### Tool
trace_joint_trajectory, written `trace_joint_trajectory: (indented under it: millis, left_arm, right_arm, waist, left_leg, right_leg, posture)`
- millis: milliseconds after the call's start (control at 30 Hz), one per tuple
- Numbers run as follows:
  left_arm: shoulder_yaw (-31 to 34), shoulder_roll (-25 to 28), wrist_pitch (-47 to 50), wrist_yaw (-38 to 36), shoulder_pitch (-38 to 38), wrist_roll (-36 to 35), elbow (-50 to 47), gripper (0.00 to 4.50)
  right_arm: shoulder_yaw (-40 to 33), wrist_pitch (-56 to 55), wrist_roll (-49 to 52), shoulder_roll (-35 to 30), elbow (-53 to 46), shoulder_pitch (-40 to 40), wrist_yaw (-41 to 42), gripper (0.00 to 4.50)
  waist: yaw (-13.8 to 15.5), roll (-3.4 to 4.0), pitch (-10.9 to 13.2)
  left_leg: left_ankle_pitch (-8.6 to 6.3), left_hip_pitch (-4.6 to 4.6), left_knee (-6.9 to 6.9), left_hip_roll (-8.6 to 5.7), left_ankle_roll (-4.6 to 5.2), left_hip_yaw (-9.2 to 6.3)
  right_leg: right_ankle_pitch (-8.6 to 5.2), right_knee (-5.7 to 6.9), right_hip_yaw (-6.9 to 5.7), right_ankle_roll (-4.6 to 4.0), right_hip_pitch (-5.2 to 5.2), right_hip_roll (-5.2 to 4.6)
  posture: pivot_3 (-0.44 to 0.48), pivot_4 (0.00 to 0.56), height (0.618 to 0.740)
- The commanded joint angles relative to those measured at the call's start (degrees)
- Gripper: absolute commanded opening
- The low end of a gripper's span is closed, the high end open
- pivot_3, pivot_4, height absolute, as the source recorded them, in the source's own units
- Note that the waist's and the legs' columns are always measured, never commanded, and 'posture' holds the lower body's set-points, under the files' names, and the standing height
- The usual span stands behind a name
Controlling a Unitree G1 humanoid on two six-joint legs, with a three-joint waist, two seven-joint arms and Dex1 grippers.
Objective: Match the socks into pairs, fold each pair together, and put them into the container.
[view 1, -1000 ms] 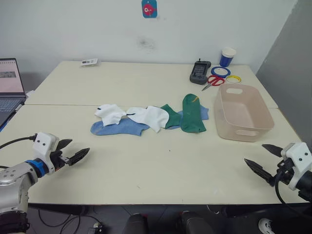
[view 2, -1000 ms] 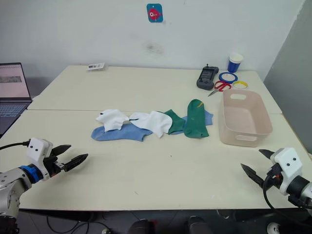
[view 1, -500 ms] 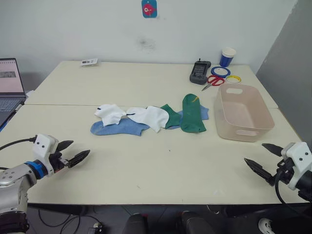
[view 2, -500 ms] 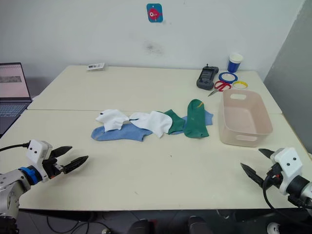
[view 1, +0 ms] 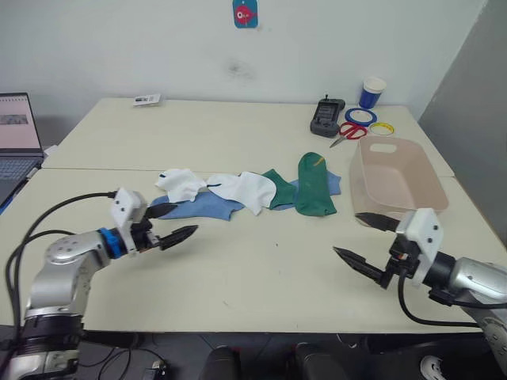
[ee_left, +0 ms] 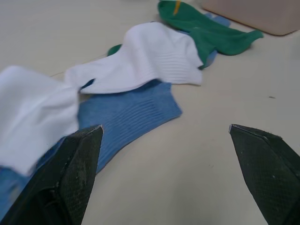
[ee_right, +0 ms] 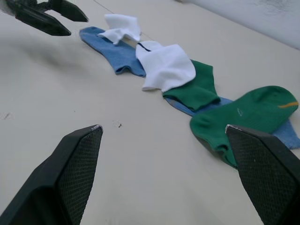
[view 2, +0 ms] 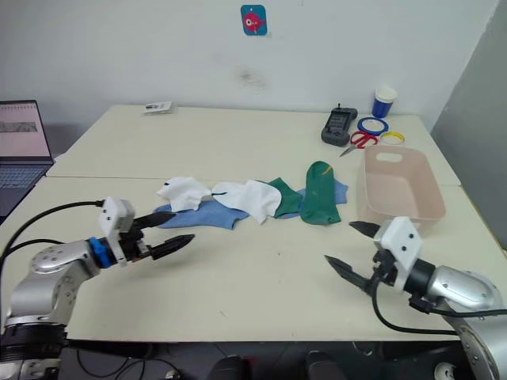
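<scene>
Six socks are strewn in an overlapping row across the middle of the frame: a blue sock beneath two white socks, then a small green sock and a longer green sock covering a second blue one. The pink-beige bin is set at centre right, empty. The left gripper is held spread wide beside the blue sock, seemingly for a first pick. The right gripper, equally wide and empty, is poised before the bin.

Office or lab: plain tables, laptop, tape rolls, scissors.
</scene>
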Motion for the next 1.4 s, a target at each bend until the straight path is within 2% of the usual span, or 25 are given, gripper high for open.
trace_joint_trajectory:
  millis: [33,333,467,667,767,1133,1333,1400]
  left_arm:
    - [-2.25,0.21,2.25,-2.57,-1.63,-2.35,-5.7,4.47]
    - [-5.66,2.97,12.52,-8.26,-4.08,-9.64,-17.25,4.47]
    - [-6.25,4.44,14.88,-10.55,-5.64,-11.59,-19.5,4.47]
    - [-7.17,5.7,15.59,-13.16,-6.59,-12.31,-21.04,4.47]
    - [-7.55,5.31,14.82,-13.1,-6.52,-11.66,-20.81,4.5]
    - [-7.56,4.78,14.31,-10.79,-6.79,-11.01,-20.69,4.5]
    - [-7.02,5.37,14.66,-9.85,-7.91,-10.85,-19.52,4.5]
    - [-6.94,5.84,15.01,-9.91,-8.16,-10.9,-19.23,4.5]
  right_arm:
    - [6.37,-0.38,-8.77,-0.82,1.9,-5.27,-4.38,4.5]
    - [26.66,-3.59,-34.15,1.68,19.49,-21.38,-11.66,4.5]
    - [30.82,-5.24,-41.16,4.56,27.43,-25.96,-12.89,4.5]
    - [32.82,-8.31,-47.85,7.55,37.33,-29.62,-14.13,4.5]
    - [32.46,-9.39,-49.22,8.62,40.3,-30.3,-13.91,3.93]
    - [30.75,-13.89,-49.54,12.8,41.28,-30.51,-12.17,0.03]
    - [29.19,-19.55,-46.48,10.39,32.41,-27.07,-6.43,0.03]
    - [28.64,-22.83,-42.59,6.22,24.83,-22.41,-0.16,0.03]
  waist:
    - [-0.17,0.0,0.0]
    - [-0.04,0.01,0.01]
    - [-0.01,0.02,0.01]
    - [-0.03,0.02,0.02]
    - [-0.02,0.02,0.02]
    - [-0.03,0.03,0.02]
    - [0.02,0.03,0.03]
    - [0.07,0.05,0.04]
  left_leg:
    - [0.0,0.01,0.0,0.0,0.0,0.01]
    - [0.0,0.0,0.0,0.01,0.0,0.01]
    - [0.0,-0.02,0.0,0.0,0.0,0.0]
    - [0.0,-0.02,0.01,-0.01,0.0,0.01]
    - [0.01,-0.02,0.01,-0.01,0.0,0.0]
    - [0.0,-0.02,0.01,0.0,0.0,0.0]
    - [0.01,-0.04,0.0,0.0,0.0,-0.03]
    - [0.0,-0.06,0.0,-0.01,0.0,-0.03]
  right_leg:
    - [0.0,0.01,0.01,0.0,-0.01,0.01]
    - [-0.01,0.04,0.03,-0.03,-0.08,0.12]
    - [-0.01,0.04,0.01,-0.03,-0.09,0.13]
    - [-0.01,0.04,0.02,-0.04,-0.09,0.12]
    - [-0.01,0.05,0.02,-0.04,-0.1,0.12]
    - [-0.01,0.06,0.03,-0.04,-0.1,0.12]
    - [-0.01,0.05,0.0,-0.04,-0.1,0.12]
    - [-0.01,0.05,0.0,-0.03,-0.1,0.12]
  posture:
    - [0.0,0.15,0.732]
    - [0.0,0.15,0.732]
    - [0.0,0.15,0.732]
    - [0.0,0.15,0.732]
    - [0.0,0.15,0.732]
    - [0.0,0.15,0.732]
    - [0.0,0.15,0.732]
    - [0.0,0.15,0.732]
